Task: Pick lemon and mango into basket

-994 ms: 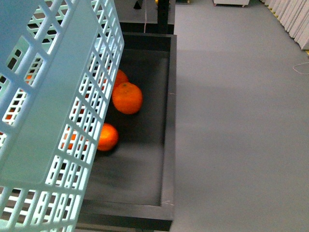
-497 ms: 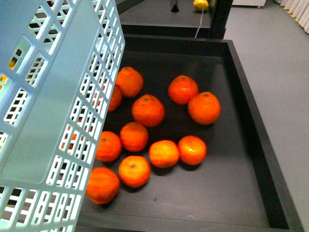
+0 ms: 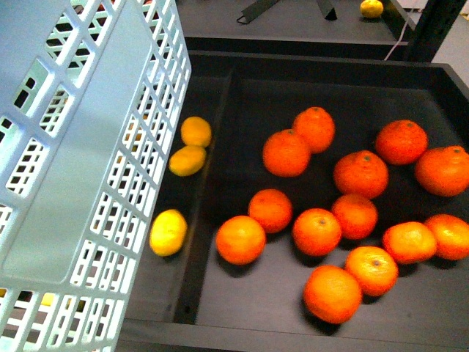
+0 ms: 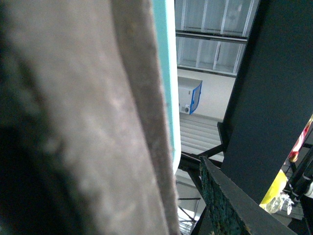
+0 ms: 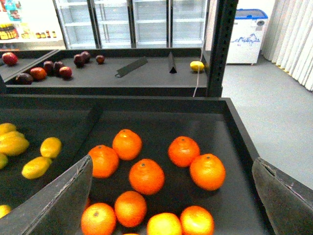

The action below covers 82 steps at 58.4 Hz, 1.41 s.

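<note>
The mint-teal basket (image 3: 80, 169) fills the left of the front view, tilted, its slotted wall facing me. My left gripper (image 4: 188, 196) is shut on the basket; its wrist view shows a teal edge (image 4: 166, 73) beside a grey pad, and the room beyond. Three lemons (image 3: 168, 232) (image 3: 187, 160) (image 3: 196, 131) lie in the narrow left compartment beside the basket wall. They also show in the right wrist view (image 5: 51, 146). My right gripper (image 5: 171, 205) is open and empty above the oranges. No elongated mango shows.
Several oranges (image 3: 320, 231) lie in the wide right compartment of the black tray (image 3: 220, 62). A low divider (image 3: 209, 183) separates them from the lemons. A small yellow fruit (image 5: 197, 65) and dark red fruits (image 5: 49, 66) lie on the far shelf. A black post (image 5: 220, 44) stands behind.
The front view has swung left across the tray: the floor is gone, more oranges have come in, and the lemon compartment now shows. The basket keeps its place in the picture.
</note>
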Tool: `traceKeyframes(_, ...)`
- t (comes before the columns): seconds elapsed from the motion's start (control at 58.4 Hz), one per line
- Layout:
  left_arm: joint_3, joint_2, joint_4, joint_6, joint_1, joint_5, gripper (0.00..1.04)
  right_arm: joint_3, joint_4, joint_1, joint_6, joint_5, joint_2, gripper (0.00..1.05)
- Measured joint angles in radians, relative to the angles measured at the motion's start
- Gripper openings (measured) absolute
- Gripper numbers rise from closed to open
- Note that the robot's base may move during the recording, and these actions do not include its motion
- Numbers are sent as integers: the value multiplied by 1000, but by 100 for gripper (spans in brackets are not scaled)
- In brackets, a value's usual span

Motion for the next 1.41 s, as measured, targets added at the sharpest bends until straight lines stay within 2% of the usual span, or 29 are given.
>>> traceKeyframes(1.2,0,-1,0,2,0,3,28,0,0,0,-1,-2,0,96)
traceKeyframes(1.405,0,0,0,23,10,-29,28,0,0,0,-1,-7,1,96)
